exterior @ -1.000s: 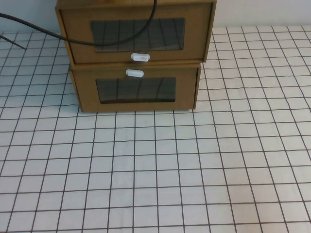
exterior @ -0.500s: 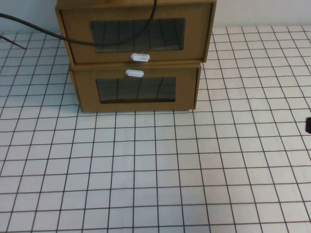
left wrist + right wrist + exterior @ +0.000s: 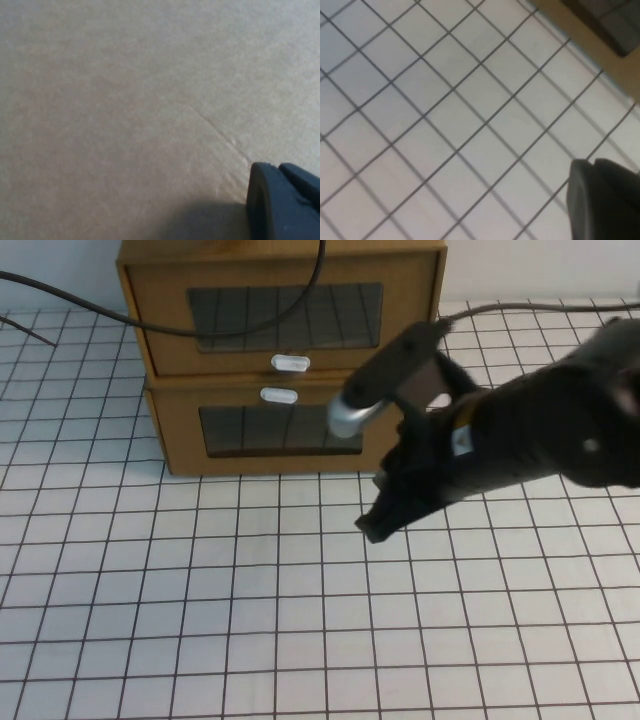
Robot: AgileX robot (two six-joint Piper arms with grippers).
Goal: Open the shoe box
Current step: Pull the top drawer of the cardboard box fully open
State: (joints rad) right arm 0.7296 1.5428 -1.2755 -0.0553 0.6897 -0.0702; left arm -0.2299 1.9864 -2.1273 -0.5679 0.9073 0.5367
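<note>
Two brown shoe boxes are stacked at the back of the table: the upper box [image 3: 285,315] and the lower box [image 3: 280,430], each with a dark window and a white handle [image 3: 290,363] [image 3: 279,395]. Both are closed. My right gripper [image 3: 375,525] hovers low over the cloth just in front of the lower box's right corner, shut and holding nothing. In the right wrist view the right gripper [image 3: 594,167] shows over grid cloth, with the box's edge [image 3: 620,70] beyond. My left gripper [image 3: 275,170] is shut, close against plain brown cardboard [image 3: 125,100]; it is outside the high view.
A white cloth with a black grid [image 3: 200,620] covers the table. A black cable [image 3: 250,328] hangs across the upper box's window. The dark right arm [image 3: 540,435] covers the table's right middle.
The right arm has swept in from the right edge to a spot in front of the lower box. The boxes have not moved.
</note>
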